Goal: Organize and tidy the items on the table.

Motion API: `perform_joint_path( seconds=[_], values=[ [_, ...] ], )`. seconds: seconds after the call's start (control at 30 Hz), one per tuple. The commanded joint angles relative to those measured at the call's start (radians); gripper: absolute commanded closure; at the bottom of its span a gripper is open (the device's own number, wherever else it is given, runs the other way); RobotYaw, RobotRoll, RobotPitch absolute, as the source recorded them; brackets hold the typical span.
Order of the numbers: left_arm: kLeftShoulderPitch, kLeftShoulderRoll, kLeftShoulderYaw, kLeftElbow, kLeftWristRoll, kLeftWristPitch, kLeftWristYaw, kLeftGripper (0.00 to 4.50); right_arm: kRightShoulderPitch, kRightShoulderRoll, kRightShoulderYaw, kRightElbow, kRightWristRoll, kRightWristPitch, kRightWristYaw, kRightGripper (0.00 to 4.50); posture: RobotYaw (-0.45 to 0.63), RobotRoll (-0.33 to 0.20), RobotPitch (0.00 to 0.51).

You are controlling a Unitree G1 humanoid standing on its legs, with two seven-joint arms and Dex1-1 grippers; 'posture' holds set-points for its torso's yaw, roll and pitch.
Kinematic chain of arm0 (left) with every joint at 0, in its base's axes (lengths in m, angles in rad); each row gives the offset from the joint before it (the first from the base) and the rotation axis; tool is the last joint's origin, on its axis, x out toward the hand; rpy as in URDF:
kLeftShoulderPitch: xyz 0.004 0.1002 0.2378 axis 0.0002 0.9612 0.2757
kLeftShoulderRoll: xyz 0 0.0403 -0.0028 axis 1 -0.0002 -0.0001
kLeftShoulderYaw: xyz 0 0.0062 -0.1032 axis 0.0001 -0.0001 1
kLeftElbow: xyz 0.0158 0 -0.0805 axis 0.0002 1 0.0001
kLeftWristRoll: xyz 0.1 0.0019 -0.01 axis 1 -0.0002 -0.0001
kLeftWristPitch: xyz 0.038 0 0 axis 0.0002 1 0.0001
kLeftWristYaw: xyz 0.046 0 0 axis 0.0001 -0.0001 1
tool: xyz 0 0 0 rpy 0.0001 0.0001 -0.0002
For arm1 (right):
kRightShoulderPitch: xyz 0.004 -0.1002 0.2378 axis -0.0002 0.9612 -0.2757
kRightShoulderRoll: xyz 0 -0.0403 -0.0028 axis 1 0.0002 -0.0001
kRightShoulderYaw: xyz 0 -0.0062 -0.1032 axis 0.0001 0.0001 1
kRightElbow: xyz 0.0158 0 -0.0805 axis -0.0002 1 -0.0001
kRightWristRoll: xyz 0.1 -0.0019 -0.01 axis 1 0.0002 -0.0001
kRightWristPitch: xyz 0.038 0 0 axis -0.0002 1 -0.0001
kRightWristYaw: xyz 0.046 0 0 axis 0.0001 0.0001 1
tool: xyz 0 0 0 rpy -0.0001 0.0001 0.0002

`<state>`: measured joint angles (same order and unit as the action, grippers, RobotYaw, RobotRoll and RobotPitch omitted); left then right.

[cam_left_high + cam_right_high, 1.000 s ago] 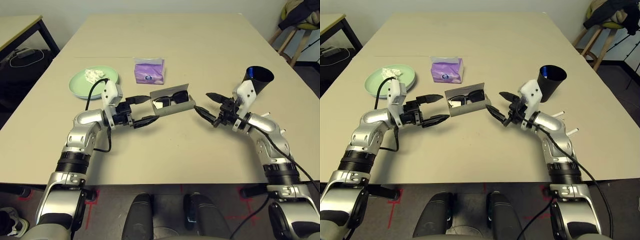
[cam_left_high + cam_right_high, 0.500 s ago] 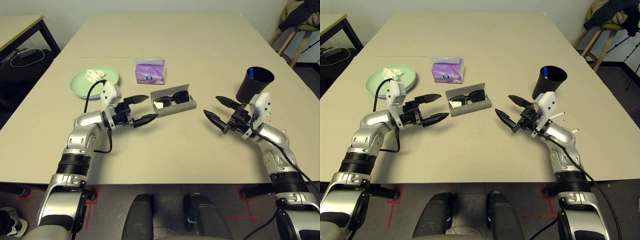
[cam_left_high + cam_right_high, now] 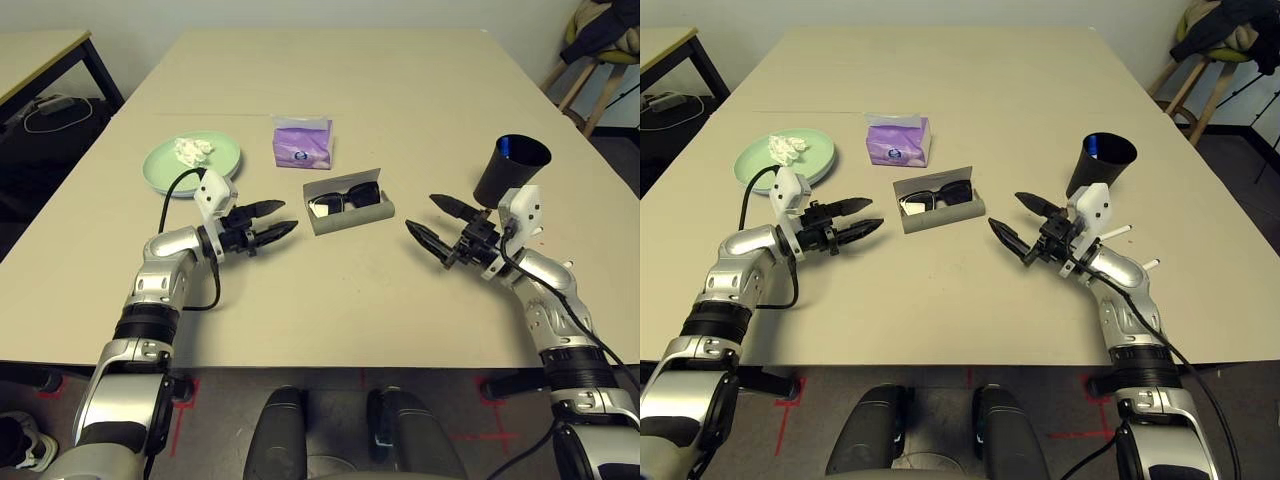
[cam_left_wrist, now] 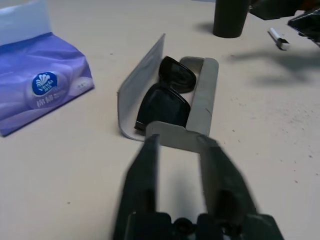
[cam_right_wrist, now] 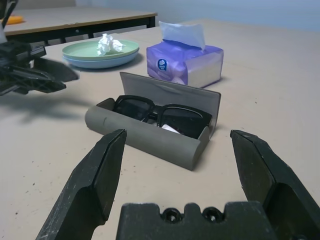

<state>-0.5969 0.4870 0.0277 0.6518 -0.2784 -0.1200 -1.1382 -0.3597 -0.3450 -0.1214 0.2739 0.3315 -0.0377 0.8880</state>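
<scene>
Here, open glasses case (image 3: pixel 355 219) holds sunglasses (image 3: pixel 345 199); at its nine o'clock, left gripper (image 3: pixel 289 216) opens narrowly, at three, right gripper (image 3: pixel 421 211) widely

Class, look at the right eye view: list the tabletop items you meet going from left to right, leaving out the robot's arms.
Green plate → purple tissue pack → open grey glasses case with sunglasses inside → black cup.

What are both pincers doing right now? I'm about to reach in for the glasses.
Left pincer: partly open, holding nothing, short of the glasses case.
Right pincer: wide open, empty.
</scene>
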Motion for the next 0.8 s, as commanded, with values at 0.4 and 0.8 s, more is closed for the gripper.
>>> perform_joint_path(
  seconds=[0.4, 0.8],
  values=[
    [-0.199, -0.07, 0.022, 0.26, 0.085, 0.012, 0.274, 4.47, 0.053, -0.017, 0.009, -0.099, 0.009, 0.056, -0.042, 0.0, 0.17, 0.0, 0.095],
    [-0.306, -0.119, -0.007, 0.36, 0.165, 0.017, 0.396, 4.47, 0.065, -0.026, 0.007, -0.137, 0.012, 0.086, -0.069, 0.0, 0.15, 0.0, 0.11]
  ],
)
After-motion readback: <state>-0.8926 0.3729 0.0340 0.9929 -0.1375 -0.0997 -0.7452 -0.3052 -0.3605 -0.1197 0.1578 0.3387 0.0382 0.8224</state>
